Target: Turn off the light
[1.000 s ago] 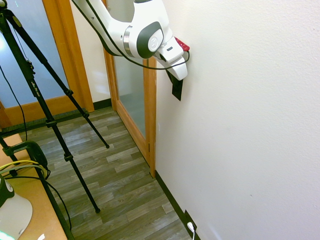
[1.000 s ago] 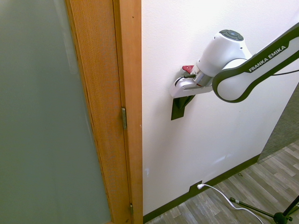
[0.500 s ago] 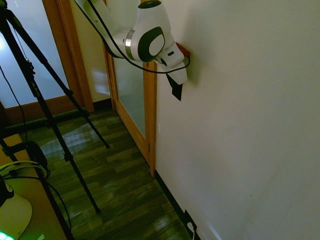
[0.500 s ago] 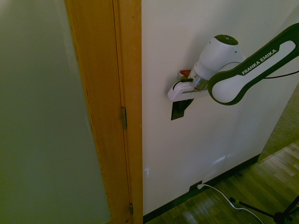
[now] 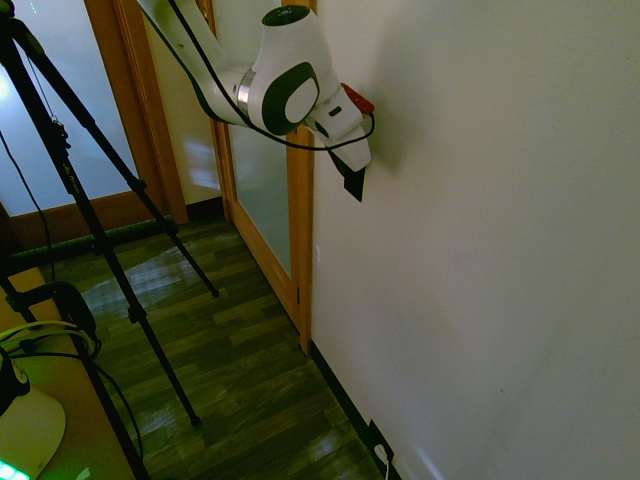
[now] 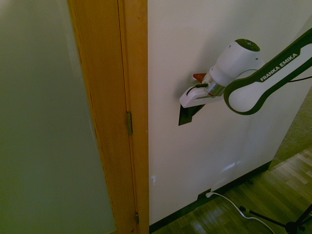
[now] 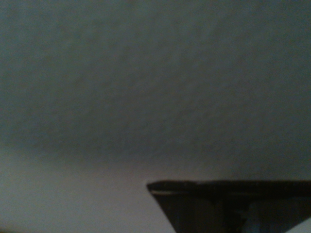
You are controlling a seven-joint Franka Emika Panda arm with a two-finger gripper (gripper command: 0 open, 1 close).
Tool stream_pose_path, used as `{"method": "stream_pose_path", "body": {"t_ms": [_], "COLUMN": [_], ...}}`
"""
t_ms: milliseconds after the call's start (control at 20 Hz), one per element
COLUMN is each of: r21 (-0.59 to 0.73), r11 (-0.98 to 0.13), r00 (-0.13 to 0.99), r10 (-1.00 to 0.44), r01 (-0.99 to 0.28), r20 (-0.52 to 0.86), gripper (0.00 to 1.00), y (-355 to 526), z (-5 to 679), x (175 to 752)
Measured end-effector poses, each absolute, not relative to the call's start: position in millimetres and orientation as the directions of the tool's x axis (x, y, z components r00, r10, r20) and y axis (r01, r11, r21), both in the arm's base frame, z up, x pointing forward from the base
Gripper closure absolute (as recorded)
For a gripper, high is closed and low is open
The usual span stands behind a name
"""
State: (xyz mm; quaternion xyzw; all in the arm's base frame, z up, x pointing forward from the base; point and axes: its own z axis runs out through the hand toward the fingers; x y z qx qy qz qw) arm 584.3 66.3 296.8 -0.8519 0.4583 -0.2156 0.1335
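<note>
Pale wall (image 5: 480, 250), dim room; wooden door frame (image 6: 134, 146) beside the work area. Switch plate (image 6: 185, 115) sits upright on the wall, near the frame's edge, its upper part hidden by the end effector (image 6: 193, 109). Fingers together, nothing between them that I can see. Contact with the plate: cannot tell. I judge the press done, light off; next, back straight out from the wall without brushing the switch again. White plug (image 6: 209, 194) in the outlet low on the wall, well apart, no obstacle.
</note>
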Motion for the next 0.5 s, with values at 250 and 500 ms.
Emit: {"method": "stream_pose_path", "body": {"t_ms": [250, 500], "r21": [-0.427, -0.428], "r11": [-0.572, -0.582], "r00": [0.524, 0.535], "r10": [-0.818, -0.811], "r01": [-0.701, -0.692], "r20": [0.237, 0.237], "gripper": [0.0, 0.0], "y": [90, 92], "z": [316, 314], "x": [559, 538]}}
